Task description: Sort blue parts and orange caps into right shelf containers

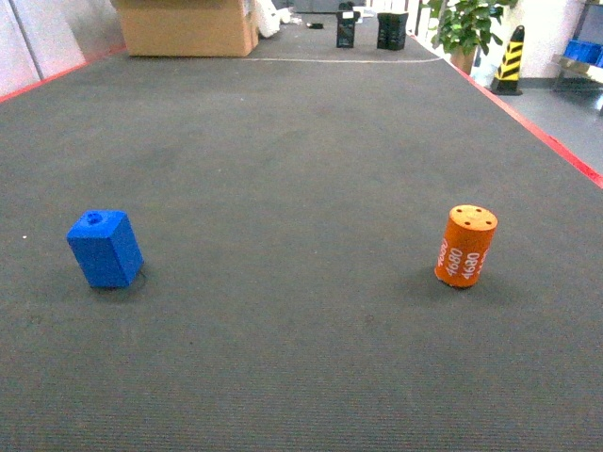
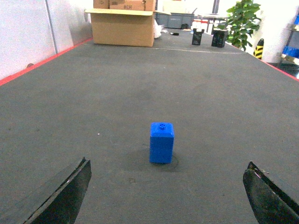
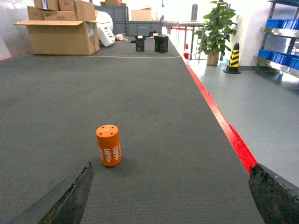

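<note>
My left hand point(image 2: 166, 196) is spread wide and holds nothing; its two dark fingers frame the small bright-blue rectangular block point(image 2: 161, 142), which stands upright on the dark grey carpeted table top point(image 2: 140, 84) ahead, apart from both fingers. My right hand point(image 3: 170, 198) is equally wide and empty, with the small orange cylindrical cap printed "4680" point(image 3: 108, 145) upright ahead, nearer its left finger. The blue plastic crates on the metal shelf point(image 3: 280, 58) sit far off to the right. Risk: the cap is off-centre, so closing without realigning would likely tip or roll it; a low approach could push the block over.
</note>
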{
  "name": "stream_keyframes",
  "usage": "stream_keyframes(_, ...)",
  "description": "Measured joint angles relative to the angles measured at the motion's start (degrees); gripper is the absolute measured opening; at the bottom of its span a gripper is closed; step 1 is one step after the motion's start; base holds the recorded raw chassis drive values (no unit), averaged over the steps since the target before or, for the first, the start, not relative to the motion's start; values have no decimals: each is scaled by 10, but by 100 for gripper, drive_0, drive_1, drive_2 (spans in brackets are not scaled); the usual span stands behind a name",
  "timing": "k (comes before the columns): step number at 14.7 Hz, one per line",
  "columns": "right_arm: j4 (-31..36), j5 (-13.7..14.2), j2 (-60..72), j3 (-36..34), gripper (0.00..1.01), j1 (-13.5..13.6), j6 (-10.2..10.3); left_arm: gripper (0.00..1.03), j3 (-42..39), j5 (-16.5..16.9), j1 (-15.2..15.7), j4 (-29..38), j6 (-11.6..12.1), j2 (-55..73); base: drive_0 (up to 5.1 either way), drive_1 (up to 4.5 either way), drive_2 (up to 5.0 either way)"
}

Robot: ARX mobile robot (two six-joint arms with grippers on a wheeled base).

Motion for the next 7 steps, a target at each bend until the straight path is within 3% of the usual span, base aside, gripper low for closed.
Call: stream_keyframes(7,0,0,0,0,98,0,0,98,0,0,0,0,0,0,0,0,0)
